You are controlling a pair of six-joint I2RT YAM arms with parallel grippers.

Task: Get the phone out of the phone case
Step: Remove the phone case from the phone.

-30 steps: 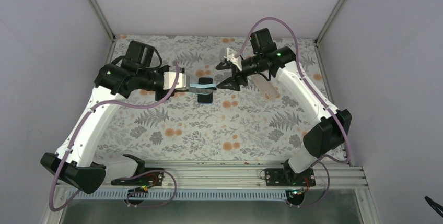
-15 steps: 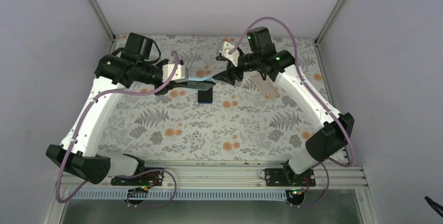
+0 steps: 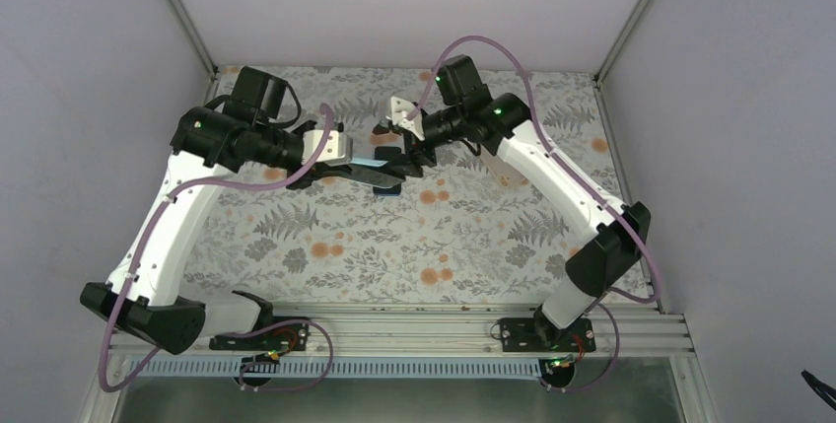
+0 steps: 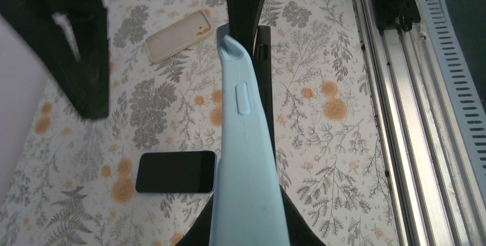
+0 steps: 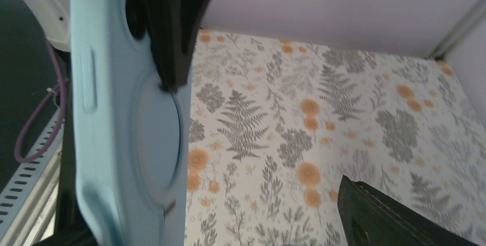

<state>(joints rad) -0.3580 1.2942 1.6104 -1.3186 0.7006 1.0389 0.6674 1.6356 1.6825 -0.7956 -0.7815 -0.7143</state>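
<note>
My left gripper is shut on the pale light-blue phone and holds it edge-on above the table. A raised side button shows in the left wrist view. In the right wrist view the phone's back shows a round ring mark. My right gripper is open, its jaws either side of the phone's far end, one finger right against it. The beige-pink phone case lies flat on the table, apart from both grippers.
A second black phone with a darker blue rim lies flat on the floral tabletop under the held phone. A metal rail runs along the near edge. Grey walls close in the back and sides.
My right arm has swung left, and its open jaws now straddle the phone's far end. My left gripper has kept hold of the phone and stayed about where it was.
</note>
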